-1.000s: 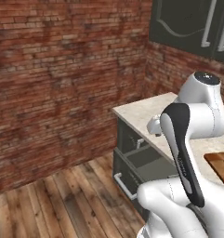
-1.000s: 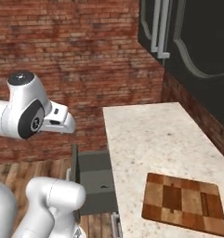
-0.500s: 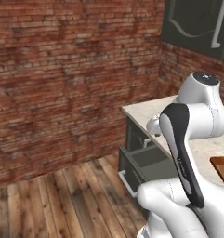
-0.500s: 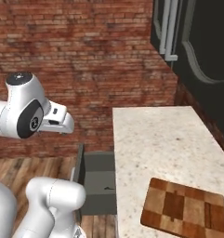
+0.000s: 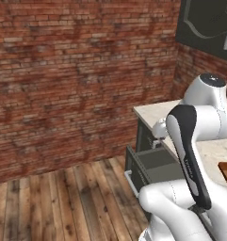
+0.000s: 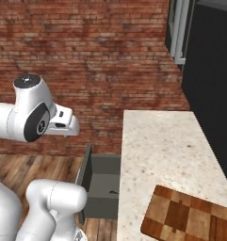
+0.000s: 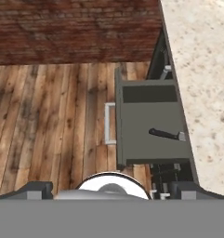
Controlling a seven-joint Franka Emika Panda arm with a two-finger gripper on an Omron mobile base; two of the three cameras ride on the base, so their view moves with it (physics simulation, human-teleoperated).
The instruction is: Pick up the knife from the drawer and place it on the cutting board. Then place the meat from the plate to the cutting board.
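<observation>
I had the gripper [image 7: 104, 193] wide open and empty above the pulled-out drawer [image 7: 153, 121], where the knife [image 7: 167, 134] lay on its floor, so next I judged a descent onto its black handle.

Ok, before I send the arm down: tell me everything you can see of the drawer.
The drawer is a deep grey-green box, pulled open from under the speckled counter over the wooden floor. It has a plain front with a silver bar handle. On its bottom lies the knife, black handle showing, by the counter side; its blade is too small to make out. The open gripper hangs above, touching nothing.
</observation>
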